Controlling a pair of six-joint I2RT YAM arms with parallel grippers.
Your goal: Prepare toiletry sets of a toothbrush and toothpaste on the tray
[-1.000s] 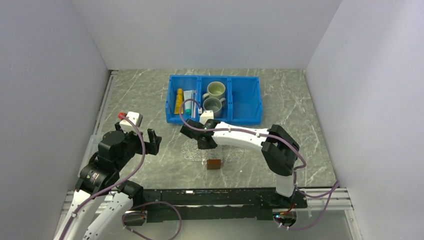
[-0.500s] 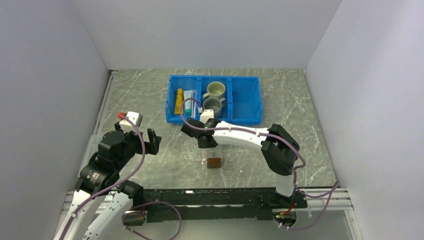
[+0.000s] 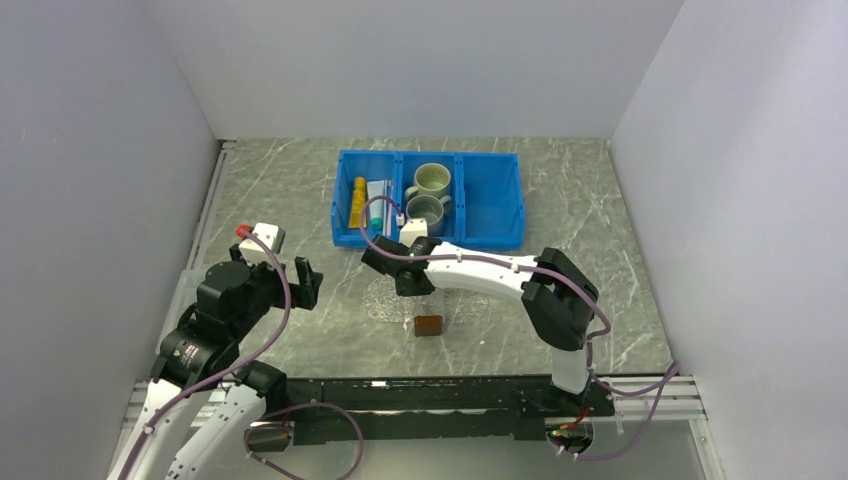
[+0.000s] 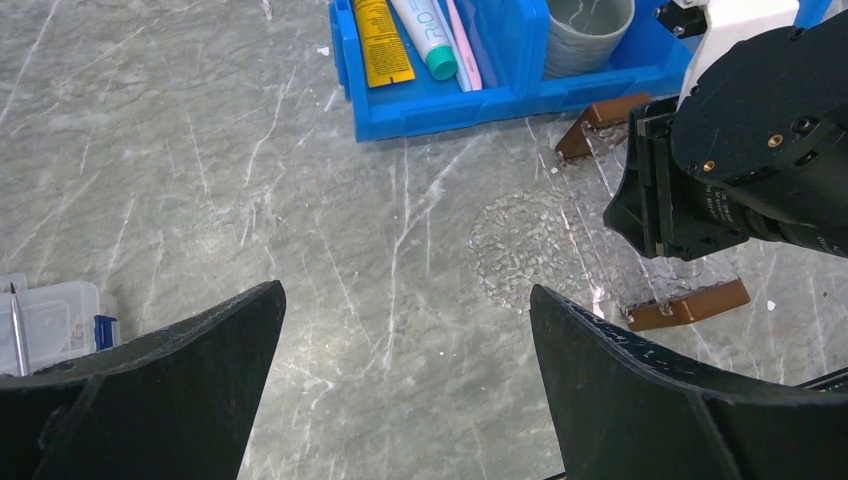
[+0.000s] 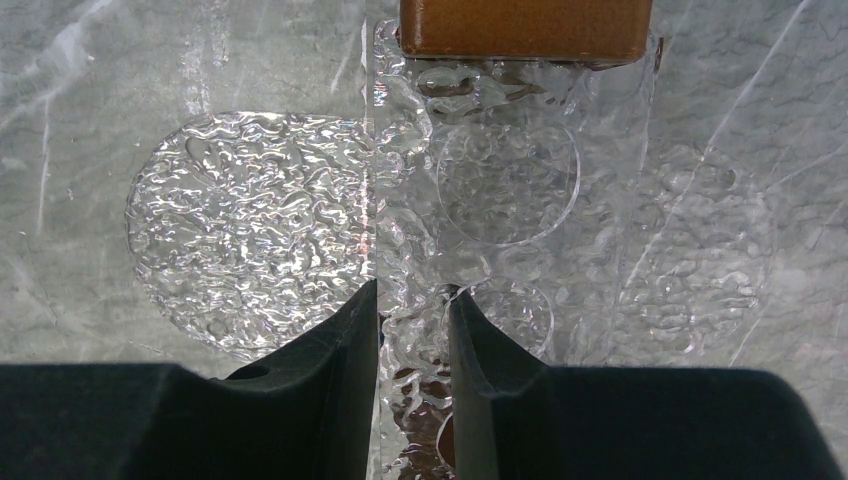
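The clear tray [image 3: 448, 303] lies on the marble in front of the blue bin [image 3: 490, 200], with one brown handle [image 3: 429, 326] towards me. My right gripper [image 3: 405, 283] is down on its far end. In the right wrist view, the right gripper [image 5: 412, 295] is shut on the tray's [image 5: 510, 180] textured clear sheet, and the other brown handle [image 5: 525, 25] lies ahead. A yellow toothpaste [image 4: 380, 40], a white toothpaste with a teal cap [image 4: 425, 35] and a pink toothbrush [image 4: 462, 45] lie in the bin's left compartment. My left gripper [image 4: 405, 300] hangs open over bare marble to the tray's left.
Two grey mugs [image 3: 433, 180] [image 3: 427, 212] stand in the bin's middle compartment. A small clear plastic box [image 4: 50, 320] sits at the lower left of the left wrist view. Grey walls close in the left, back and right sides.
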